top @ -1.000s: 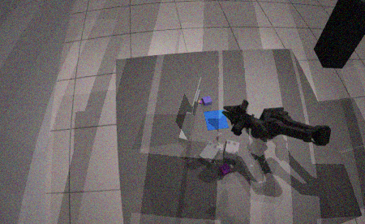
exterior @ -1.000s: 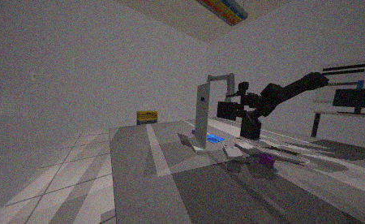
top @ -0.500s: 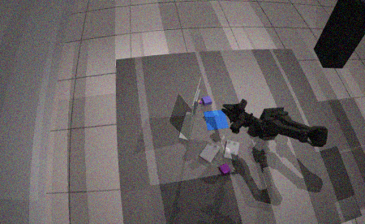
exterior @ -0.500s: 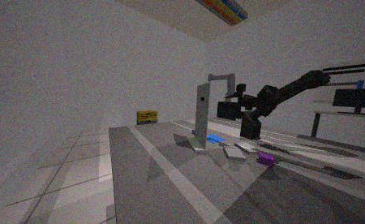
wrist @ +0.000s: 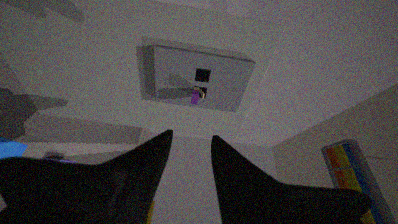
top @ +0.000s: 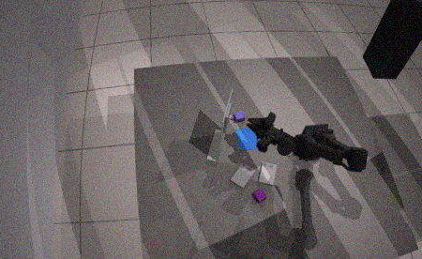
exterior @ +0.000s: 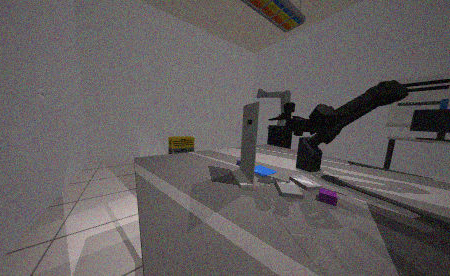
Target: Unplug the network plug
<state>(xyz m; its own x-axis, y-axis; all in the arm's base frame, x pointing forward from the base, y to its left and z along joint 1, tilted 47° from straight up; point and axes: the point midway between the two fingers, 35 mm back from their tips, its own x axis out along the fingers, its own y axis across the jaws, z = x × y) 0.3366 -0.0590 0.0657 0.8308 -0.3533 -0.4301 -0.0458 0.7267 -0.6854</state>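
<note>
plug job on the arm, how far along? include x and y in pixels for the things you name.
Done: the black two-finger tool (top: 249, 123) (wrist: 192, 137) faces the grey upright panel (top: 228, 110) (exterior: 249, 142) (wrist: 230, 75), fingers partly open with nothing between them.
In hand: approach only; the small purple plug (wrist: 195, 96) sits at the panel's lower socket.
Left: tab press, pull, placing, release, backing off. Marked square is probably the flat blue patch (top: 247, 139) (exterior: 264, 171) (wrist: 11, 149), no plug on it.

The upright panel (top: 227, 110) (exterior: 249, 145) (wrist: 230, 82) is pale grey, the square (top: 247, 139) (exterior: 265, 171) (wrist: 11, 149) plain bright blue, one small block (top: 259, 195) (exterior: 327, 196) magenta-purple, another block (top: 239, 116) violet, the arm (top: 305, 145) (exterior: 347, 107) black, the ceiling fixture (exterior: 276, 14) (wrist: 352, 172) striped red, yellow and blue
</note>
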